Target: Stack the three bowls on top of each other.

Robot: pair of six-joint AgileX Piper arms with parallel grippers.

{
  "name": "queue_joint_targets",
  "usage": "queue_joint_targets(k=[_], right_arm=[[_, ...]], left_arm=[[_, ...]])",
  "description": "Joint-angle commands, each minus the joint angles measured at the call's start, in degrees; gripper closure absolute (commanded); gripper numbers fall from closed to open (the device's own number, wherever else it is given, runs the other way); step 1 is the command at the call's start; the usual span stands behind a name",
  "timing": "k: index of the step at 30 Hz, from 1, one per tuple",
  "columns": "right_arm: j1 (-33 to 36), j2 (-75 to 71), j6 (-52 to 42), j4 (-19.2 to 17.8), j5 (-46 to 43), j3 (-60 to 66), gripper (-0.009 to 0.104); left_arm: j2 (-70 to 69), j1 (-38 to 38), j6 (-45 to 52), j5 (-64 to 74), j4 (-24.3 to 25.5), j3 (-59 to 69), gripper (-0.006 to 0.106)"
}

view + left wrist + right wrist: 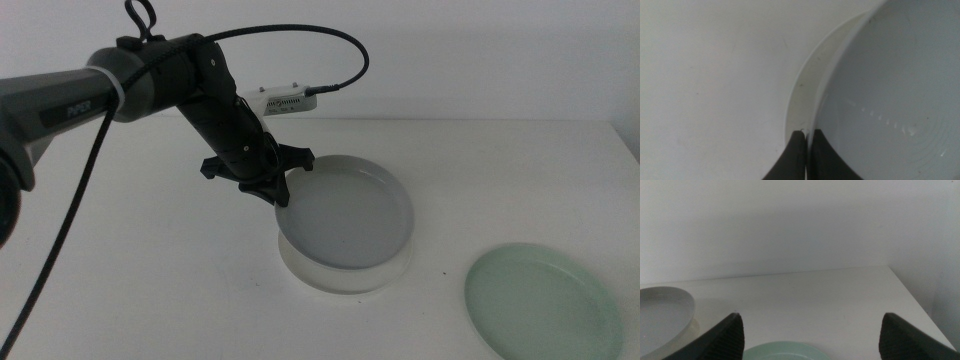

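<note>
- Left arm: enters the middle view from the left side, dark housing, slanting forward and down toward mid-table; a black cable loops off its upper link.
- Left gripper: pointed downward and to the right, fingertips low, near table level.
- Left jaws: drawn nearly together, only a thin sliver pinched between the tips (best seen in the left wrist view).
- Right arm: not visible in the middle view.
- Right gripper: seen only by its own wrist camera; held level, well above the table.
- Right jaws: spread wide apart, nothing between them.
</note>
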Motion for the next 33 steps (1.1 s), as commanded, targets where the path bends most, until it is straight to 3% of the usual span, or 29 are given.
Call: queue_joint_targets(k=[1, 9, 13, 18, 24, 25, 33], right_arm=[[-0.23, -0.22, -0.15, -0.43, -0.68, 0.19, 0.015], [-0.23, -0.22, -0.15, -0.43, -0.68, 0.19, 0.015], [-0.23, -0.22, -0.15, -0.43, -0.68, 0.19, 0.015], [-0.23, -0.22, -0.15, -0.43, -0.68, 0.19, 0.015], [-0.23, -0.22, -0.15, -0.43, -0.68, 0.19, 0.015], [-0.23, -0.22, -0.15, -0.43, -0.68, 0.19, 0.015], [-0.23, -0.22, -0.15, -0.43, -0.68, 0.19, 0.015]], left_arm=[[0.00, -0.42, -0.47, -0.64, -0.92, -0.05, 0.102], [1.70, -0.42, 0.01, -0.15, -1.21, -0.05, 0.102], [1.82, -0.42, 0.48, 0.39, -1.15, -0.05, 0.096], [1.70, -0.42, 2.09, 2.18, -0.74, -0.05, 0.069], [-1.94, 1.06, 6.06, 5.89, -0.73, -0.05, 0.012], [-3.15, 1.56, 6.64, 6.29, -0.72, -0.05, 0.006], [-18.01, 4.80, 16.96, 10.46, -1.61, 0.84, 0.007]])
